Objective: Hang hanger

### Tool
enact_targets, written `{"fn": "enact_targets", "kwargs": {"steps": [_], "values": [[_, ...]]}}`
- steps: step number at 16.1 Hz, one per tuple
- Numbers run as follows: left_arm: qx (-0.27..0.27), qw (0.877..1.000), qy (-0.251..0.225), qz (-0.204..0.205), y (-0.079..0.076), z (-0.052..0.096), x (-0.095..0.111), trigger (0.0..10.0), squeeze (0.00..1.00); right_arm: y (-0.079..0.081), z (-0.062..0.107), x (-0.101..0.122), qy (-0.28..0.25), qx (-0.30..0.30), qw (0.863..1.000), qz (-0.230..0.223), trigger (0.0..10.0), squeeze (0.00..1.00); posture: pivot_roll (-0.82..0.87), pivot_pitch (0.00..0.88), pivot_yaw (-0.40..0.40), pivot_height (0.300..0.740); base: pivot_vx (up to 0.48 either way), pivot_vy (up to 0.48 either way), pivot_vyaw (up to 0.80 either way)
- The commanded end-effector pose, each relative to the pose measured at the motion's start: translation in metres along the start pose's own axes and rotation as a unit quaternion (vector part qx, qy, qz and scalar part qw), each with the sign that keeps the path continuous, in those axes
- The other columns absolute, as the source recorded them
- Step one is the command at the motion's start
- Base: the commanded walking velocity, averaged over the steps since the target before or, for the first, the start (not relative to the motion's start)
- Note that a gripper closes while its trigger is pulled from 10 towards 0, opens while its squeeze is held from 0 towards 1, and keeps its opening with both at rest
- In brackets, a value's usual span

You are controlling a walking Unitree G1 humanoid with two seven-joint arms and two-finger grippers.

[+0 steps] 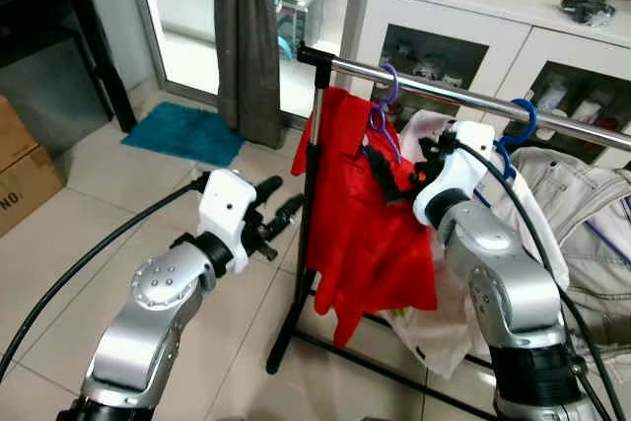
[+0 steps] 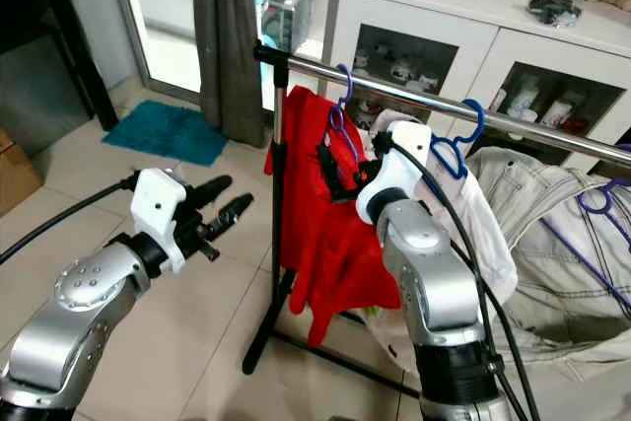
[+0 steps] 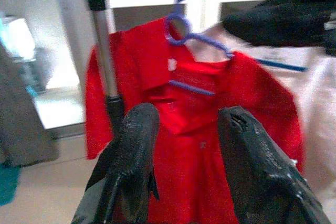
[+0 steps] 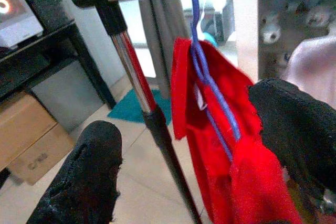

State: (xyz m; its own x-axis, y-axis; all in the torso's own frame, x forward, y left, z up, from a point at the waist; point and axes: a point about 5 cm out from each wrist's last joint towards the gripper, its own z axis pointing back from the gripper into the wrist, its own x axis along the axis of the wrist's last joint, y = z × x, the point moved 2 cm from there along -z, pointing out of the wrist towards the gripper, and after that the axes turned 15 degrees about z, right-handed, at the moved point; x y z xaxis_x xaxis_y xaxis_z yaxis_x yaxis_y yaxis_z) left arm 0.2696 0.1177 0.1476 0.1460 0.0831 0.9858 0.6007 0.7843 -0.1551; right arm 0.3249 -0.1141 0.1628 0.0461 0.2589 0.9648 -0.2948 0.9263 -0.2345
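Hovering beside the garment, the right gripper (image 4: 184, 150) has its two black fingers spread wide and grasping nothing: in the right wrist view one finger sits on the pole side and the other against the red cloth, with the purple hanger (image 1: 385, 110) between them but untouched. That hanger's hook is already over the chrome rail (image 1: 444, 91), close to the end where the rail meets the black upright post (image 1: 306, 234), and the red shirt (image 1: 365, 234) hangs from it, draped down toward the rack's foot bar. The hanging step therefore looks done, and the hand seems to be at the point of letting go and clearing away; the next move, as I judge it, calls for drawing the right gripper straight back without a finger catching the collar or the hanger's wire, since a snag could drag the hook off the rail. The left gripper (image 1: 271, 216) is held out in front of the rack, well apart from the shirt, fingers parted and empty, pointed toward the red cloth in the left wrist view. The hanger is thin purple wire or plastic, one of its shoulders bare in the shirt's open collar, which sits a little bunched. Further along the rail a blue hanger (image 1: 518, 130) carries a white garment (image 1: 537, 234), and a pale jacket (image 1: 592, 204) lies beyond.
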Motion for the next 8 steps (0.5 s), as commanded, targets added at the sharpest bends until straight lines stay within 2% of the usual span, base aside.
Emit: {"fn": "enact_targets", "kwargs": {"steps": [1,3,4,6,8], "values": [[-0.022,1.0,0.004,0.005,-0.008,0.0,-0.001,10.0,0.0,-0.005,-0.005,0.005,-0.002,0.0,1.0,-0.004,10.0,0.0,0.03,0.0,-0.08,0.74,0.0,0.0,0.0],[-0.049,0.999,0.011,0.018,-0.014,0.0,-0.003,10.0,0.0,-0.001,-0.02,0.01,0.011,0.024,0.999,-0.022,10.0,0.0,0.03,0.0,-0.07,0.74,0.0,0.0,0.0],[-0.076,0.996,0.03,0.024,-0.019,0.001,-0.008,10.0,0.0,0.002,-0.031,0.011,0.026,0.044,0.998,-0.025,10.0,0.0,0.02,0.0,-0.063,0.74,0.0,0.0,0.0],[-0.115,0.991,0.057,0.03,-0.027,0.004,-0.014,10.0,0.0,0.002,-0.042,0.008,0.053,0.058,0.997,-0.007,10.0,0.0,0.02,0.0,-0.063,0.74,0.0,0.0,0.0],[-0.129,0.989,0.065,0.031,-0.031,0.005,-0.015,10.0,0.0,-0.002,-0.05,0.007,0.064,0.058,0.996,-0.002,10.0,0.0,0.03,0.0,-0.067,0.74,0.0,0.0,0.0]]}}
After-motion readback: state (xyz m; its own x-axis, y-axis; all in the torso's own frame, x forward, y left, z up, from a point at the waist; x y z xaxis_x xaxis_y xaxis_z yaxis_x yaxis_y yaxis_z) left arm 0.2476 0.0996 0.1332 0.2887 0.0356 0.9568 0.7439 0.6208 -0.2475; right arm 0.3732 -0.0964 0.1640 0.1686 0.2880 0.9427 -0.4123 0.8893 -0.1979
